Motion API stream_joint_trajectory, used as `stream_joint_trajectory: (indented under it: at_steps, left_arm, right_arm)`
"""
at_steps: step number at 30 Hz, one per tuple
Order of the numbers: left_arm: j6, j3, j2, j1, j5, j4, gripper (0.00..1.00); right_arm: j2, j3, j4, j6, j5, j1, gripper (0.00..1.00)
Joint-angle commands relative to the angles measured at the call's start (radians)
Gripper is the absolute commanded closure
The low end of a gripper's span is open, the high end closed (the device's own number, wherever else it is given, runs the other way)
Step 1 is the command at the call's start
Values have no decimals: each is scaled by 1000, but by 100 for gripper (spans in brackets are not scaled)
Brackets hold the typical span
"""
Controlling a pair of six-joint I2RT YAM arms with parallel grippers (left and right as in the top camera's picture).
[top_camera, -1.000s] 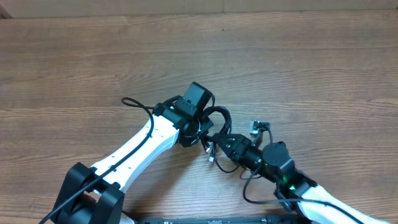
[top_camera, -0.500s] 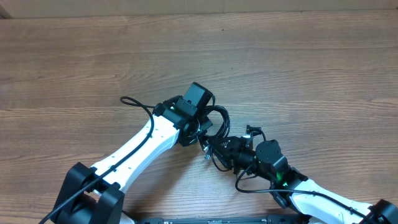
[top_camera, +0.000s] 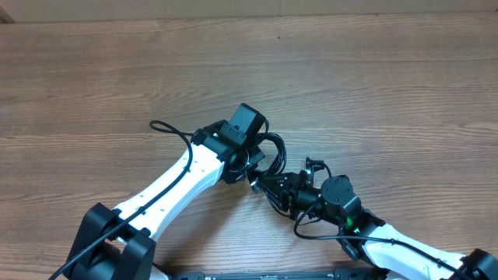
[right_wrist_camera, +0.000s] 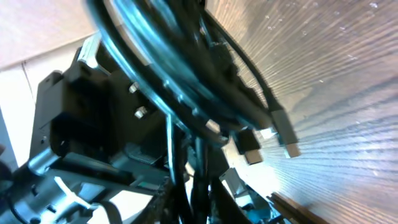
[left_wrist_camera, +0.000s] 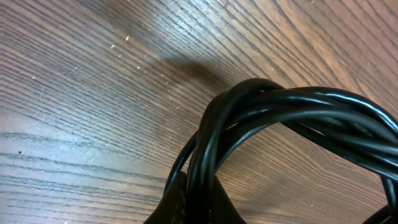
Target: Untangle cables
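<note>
The cables [top_camera: 272, 152] are a twisted black bundle held up between my two grippers near the table's middle. My left gripper [top_camera: 250, 161] is shut on the bundle; in the left wrist view the looped cords [left_wrist_camera: 261, 118] rise from between its fingers [left_wrist_camera: 199, 199]. My right gripper [top_camera: 274, 187] sits just below and right of the left one, shut on strands of the same bundle. In the right wrist view the cords [right_wrist_camera: 186, 93] run up from its fingers [right_wrist_camera: 199, 199], and several short leads with small plugs [right_wrist_camera: 273, 134] hang to the right.
The wooden table [top_camera: 373, 85] stretches around the arms. A thicker black wire [top_camera: 167, 128] loops off the left arm. Another wire [top_camera: 311, 229] curls beside the right arm. The left arm's black body [right_wrist_camera: 81, 118] fills the left of the right wrist view.
My right gripper has moved slightly left and down near the left gripper, bunching the cables between them. The left arm has stayed in place.
</note>
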Motion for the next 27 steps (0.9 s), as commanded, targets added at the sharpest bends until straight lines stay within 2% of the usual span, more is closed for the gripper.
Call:
stream_joint_trajectory:
  at_steps: [1, 5, 8, 12, 16, 20, 27]
  left_arm:
    - [12, 2, 5, -7, -16, -4, 96]
    - [11, 2, 5, -7, -9, -4, 96]
    - [11, 2, 5, -7, -9, -4, 96]
    - [12, 2, 5, -7, -9, -4, 96]
    - [31, 2, 5, -8, -14, -3, 96]
    - [37, 2, 5, -20, -60, -3, 96]
    - [25, 2, 5, -69, -119, 9, 96]
  right_arm:
    - [1, 11, -2, 6, 23, 6, 79]
    - [1, 11, -3, 6, 52, 6, 63]
    - [1, 11, -31, 2, 77, 6, 58]
    - [1, 11, -73, 2, 103, 6, 58]
    - [1, 11, -72, 3, 102, 6, 62]
    - [1, 11, -72, 8, 102, 6, 66]
    - [1, 11, -76, 63, 103, 6, 67]
